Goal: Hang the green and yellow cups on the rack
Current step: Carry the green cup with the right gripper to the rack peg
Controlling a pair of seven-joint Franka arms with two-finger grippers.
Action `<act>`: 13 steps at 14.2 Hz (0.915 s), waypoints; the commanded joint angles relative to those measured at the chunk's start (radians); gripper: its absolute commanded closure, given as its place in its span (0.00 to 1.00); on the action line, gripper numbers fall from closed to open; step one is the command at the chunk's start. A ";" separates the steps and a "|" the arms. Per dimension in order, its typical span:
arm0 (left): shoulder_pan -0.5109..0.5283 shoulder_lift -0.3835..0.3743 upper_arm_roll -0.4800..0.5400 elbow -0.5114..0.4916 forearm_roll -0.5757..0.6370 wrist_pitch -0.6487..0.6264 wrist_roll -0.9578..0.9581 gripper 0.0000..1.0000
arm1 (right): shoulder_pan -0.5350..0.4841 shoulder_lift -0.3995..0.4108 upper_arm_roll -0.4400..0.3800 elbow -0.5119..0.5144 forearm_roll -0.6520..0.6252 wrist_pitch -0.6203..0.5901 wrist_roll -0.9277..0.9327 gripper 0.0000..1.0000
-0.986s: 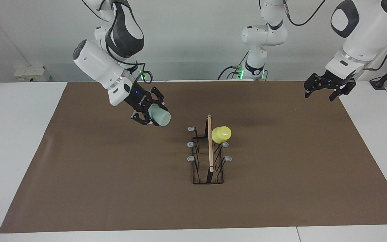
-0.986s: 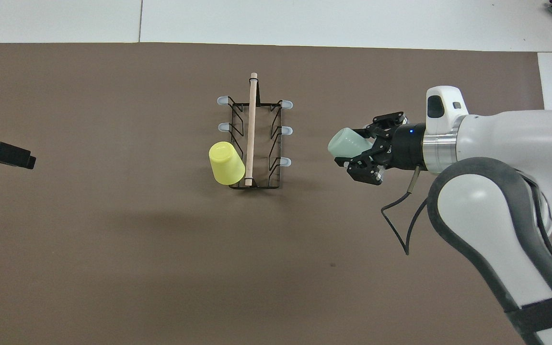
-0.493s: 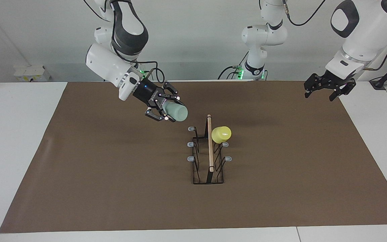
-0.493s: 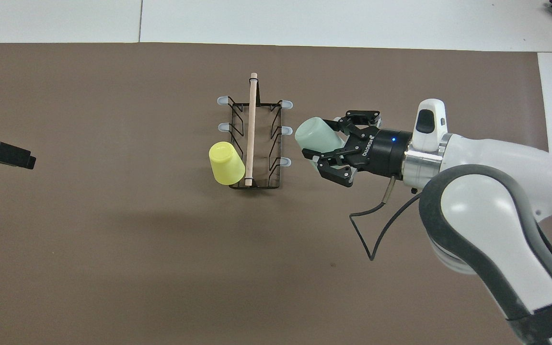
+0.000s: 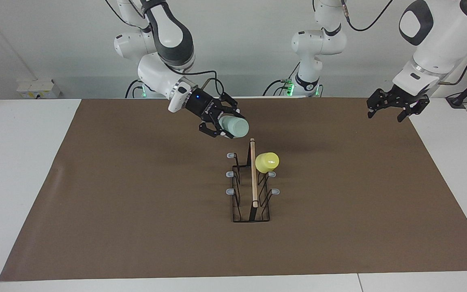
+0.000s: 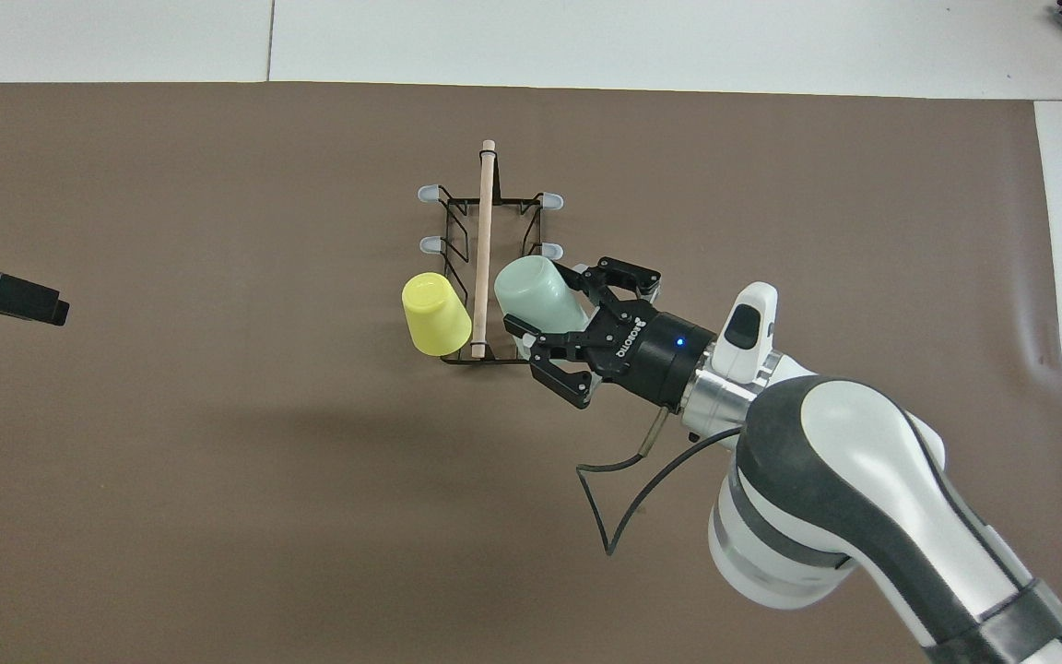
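Note:
My right gripper [image 5: 229,125] is shut on the pale mint green cup [image 5: 236,127], held on its side in the air. In the overhead view the green cup [image 6: 531,293] covers the prong closest to the robots on the right arm's side of the rack [image 6: 485,212]. In the facing view it stays clear above that prong and the black wire rack [image 5: 253,182]. The yellow cup [image 5: 267,161] hangs on the rack's prong closest to the robots on the left arm's side, and shows in the overhead view [image 6: 434,315]. My left gripper [image 5: 395,108] waits open and empty in the air at its own end of the table.
A brown mat [image 5: 136,211] covers the table [image 5: 22,170], which is white around it. Five grey-tipped prongs are bare, three on the right arm's side and two on the left arm's. A third robot base [image 5: 308,81] stands at the robots' edge.
My right gripper has carried the green cup toward the rack, from over the mat at its own end to over the rack's prong closest to the robots. The left arm and yellow cup have not moved.

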 commanded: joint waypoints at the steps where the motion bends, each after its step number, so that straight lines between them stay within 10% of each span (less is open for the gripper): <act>1: 0.000 -0.030 0.000 -0.033 0.004 0.010 0.000 0.00 | -0.006 0.002 -0.003 -0.013 0.050 0.003 -0.073 0.95; 13: 0.000 -0.030 0.000 -0.033 0.004 0.010 0.000 0.00 | -0.020 0.103 -0.003 -0.002 0.292 -0.033 -0.446 0.95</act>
